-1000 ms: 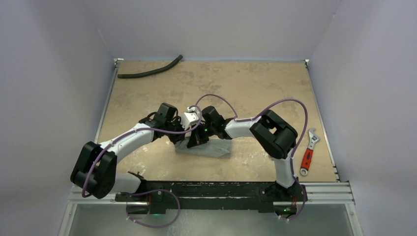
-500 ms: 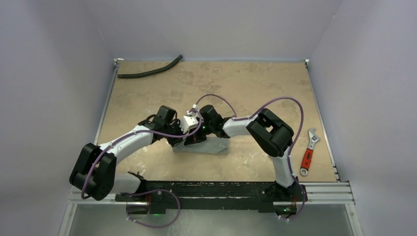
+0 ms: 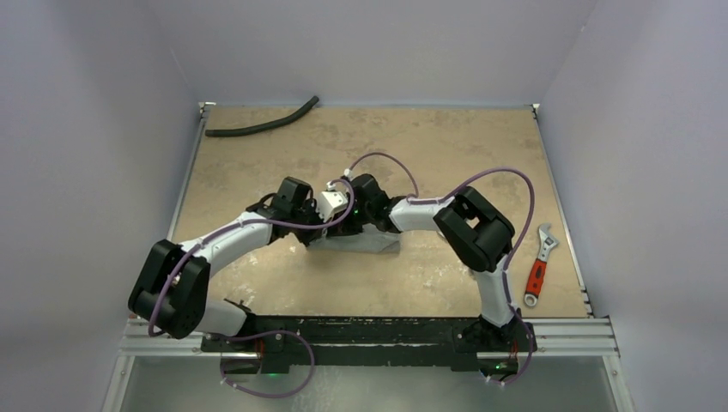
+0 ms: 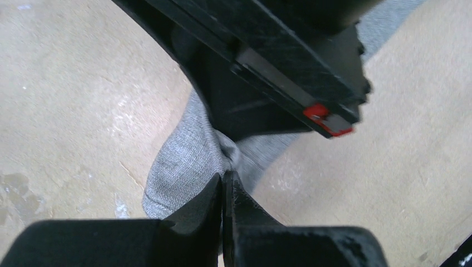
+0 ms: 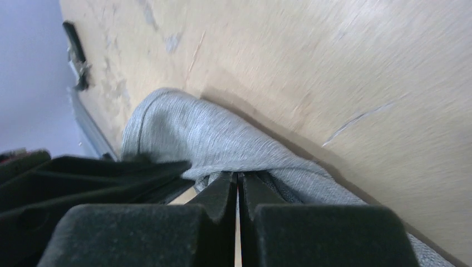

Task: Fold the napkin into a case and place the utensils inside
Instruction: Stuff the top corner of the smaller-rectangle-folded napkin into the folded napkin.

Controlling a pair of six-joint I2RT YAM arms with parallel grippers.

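Observation:
The grey napkin (image 3: 365,245) lies folded in a narrow strip at the table's middle, mostly under both wrists. My left gripper (image 3: 319,233) is shut on the napkin's left end (image 4: 186,158), cloth pinched at its tips (image 4: 227,177). My right gripper (image 3: 342,230) is shut on a fold of the same napkin (image 5: 222,142), its tips (image 5: 238,177) right beside the left gripper. The white spoon and the blue-ended stick are out of view.
A long black curved hose (image 3: 262,120) lies at the far left of the table. A red-handled metal wrench (image 3: 539,264) lies near the right edge. The raised metal rail (image 3: 386,330) runs along the near edge.
My right gripper has moved away from the near edge, taking the napkin with it. The visible cloth strip now lies farther back and looks narrower.

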